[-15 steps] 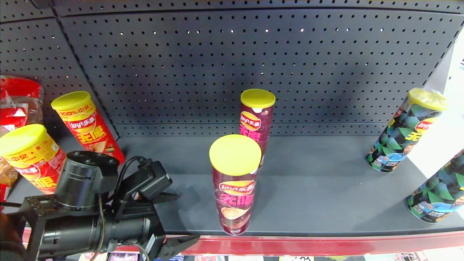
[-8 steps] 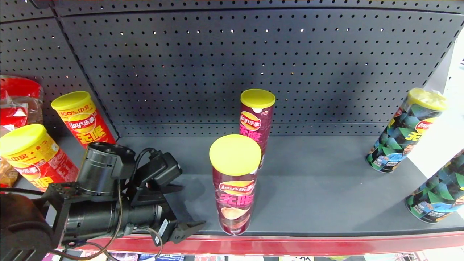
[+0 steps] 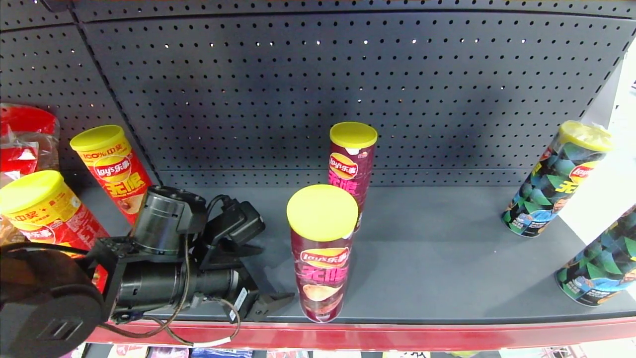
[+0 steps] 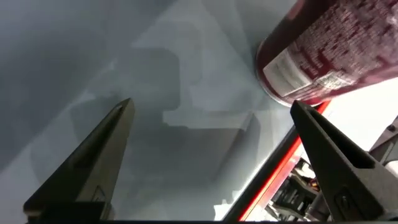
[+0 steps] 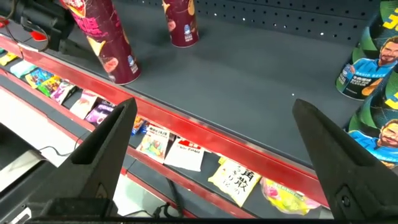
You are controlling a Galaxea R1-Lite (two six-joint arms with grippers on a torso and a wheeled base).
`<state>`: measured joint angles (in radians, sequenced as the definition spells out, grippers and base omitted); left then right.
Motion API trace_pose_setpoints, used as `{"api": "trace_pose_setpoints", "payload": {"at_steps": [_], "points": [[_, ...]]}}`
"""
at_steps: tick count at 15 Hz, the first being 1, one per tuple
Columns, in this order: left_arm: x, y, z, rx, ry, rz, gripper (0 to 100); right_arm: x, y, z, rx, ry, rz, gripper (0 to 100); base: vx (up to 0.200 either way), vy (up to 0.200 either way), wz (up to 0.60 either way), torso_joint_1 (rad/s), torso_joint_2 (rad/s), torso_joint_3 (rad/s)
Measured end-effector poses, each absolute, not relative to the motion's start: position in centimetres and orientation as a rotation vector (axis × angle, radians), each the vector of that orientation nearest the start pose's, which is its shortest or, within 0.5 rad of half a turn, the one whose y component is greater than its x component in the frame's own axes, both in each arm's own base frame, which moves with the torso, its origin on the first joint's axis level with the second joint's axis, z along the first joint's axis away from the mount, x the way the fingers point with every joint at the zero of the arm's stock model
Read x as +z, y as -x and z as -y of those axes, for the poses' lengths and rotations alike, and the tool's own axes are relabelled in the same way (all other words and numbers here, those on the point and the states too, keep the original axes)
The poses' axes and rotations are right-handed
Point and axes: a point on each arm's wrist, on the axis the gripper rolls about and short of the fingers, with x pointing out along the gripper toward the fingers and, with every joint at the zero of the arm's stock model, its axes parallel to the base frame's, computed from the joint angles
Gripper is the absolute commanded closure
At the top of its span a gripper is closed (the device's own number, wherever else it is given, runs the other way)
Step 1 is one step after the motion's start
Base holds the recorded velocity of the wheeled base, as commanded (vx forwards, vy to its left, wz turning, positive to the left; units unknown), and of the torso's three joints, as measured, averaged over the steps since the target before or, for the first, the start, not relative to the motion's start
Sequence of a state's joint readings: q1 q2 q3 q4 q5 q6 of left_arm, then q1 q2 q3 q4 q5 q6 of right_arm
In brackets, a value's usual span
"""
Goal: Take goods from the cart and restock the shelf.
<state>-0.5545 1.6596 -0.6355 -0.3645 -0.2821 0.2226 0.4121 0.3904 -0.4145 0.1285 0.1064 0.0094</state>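
Shelf [image 3: 447, 258] is the reference: a flat grey deck with a pegboard back [image 3: 348, 89] and a red rail [image 3: 447, 335] on the front lip. Stock is grouped by flavour in front-to-back columns, so your slot is set by the can behind it. Red cans [image 3: 119, 169] sit at the robot's left and patterned cans [image 3: 556, 179] at its right. The maroon pair is mid-shelf, well apart from both groups. The left arm [image 3: 149, 283] lies low and nearly level over the front edge, forearm along the rail and wrist pointing toward the maroon column. My read is that it comes in side-on so the fingers meet a can's wall and stay clear of its lid. The front maroon can [image 3: 322, 253] stands upright near the rail, in front and to the left of the rear maroon can [image 3: 352, 166], which is near the pegboard. That looks like an unfinished placement, with face out but the column not yet aligned. The left gripper [image 3: 273, 273] is spread wide and empty, tips just beside the front can's base and not touching it. In the wrist view the deck shows between the fingers. The right gripper [image 5: 211, 155] is also spread and empty, hanging in front of the rail above the snack packets on the lower shelf. With both grippers free, you'd push the front maroon can right, into line with the rear one, for the next step.
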Motion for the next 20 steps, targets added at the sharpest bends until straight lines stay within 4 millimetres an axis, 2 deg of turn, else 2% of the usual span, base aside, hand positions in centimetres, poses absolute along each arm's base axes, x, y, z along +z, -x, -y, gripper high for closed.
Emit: {"api": "trace_pose_setpoints", "payload": {"at_steps": [20], "points": [[12.4, -23.4, 16.5, -0.915, -0.304, -0.576, 0, 18.1, 0.2, -0.2, 0.514, -0.01, -0.125, 0, 0.0, 0.0, 0.0, 0.0, 0.0, 0.0]]}}
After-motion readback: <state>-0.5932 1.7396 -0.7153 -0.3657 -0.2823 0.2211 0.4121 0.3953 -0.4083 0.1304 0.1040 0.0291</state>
